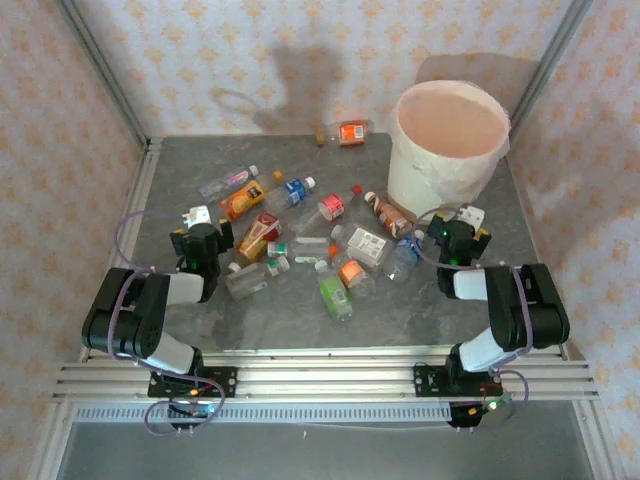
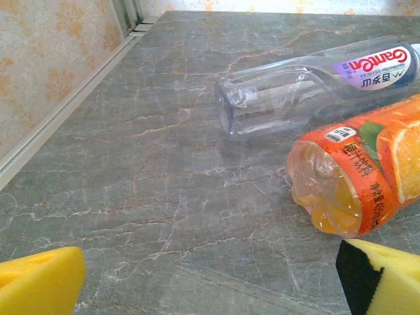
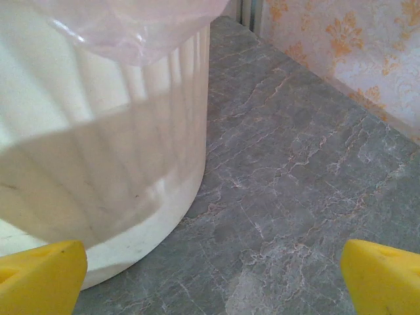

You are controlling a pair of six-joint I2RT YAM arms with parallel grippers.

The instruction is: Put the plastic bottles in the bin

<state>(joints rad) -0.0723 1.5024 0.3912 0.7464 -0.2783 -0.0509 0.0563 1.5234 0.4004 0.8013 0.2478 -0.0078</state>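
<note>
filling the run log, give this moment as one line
left gripper open, by orange bottle | right gripper open, by bin | bottles on table

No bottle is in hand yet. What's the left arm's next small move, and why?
Probably ease the left gripper forward and rightward onto the orange-label bottle: its jaws stand open and empty, and that crushed bottle lies closest ahead, beside a clear bottle.

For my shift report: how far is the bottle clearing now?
Done: nothing visible; no bottle shows inside the bin. In hand: nothing, left pincer and right pincer stand open and empty. Left: all the plastic bottles lie on the table.
</note>
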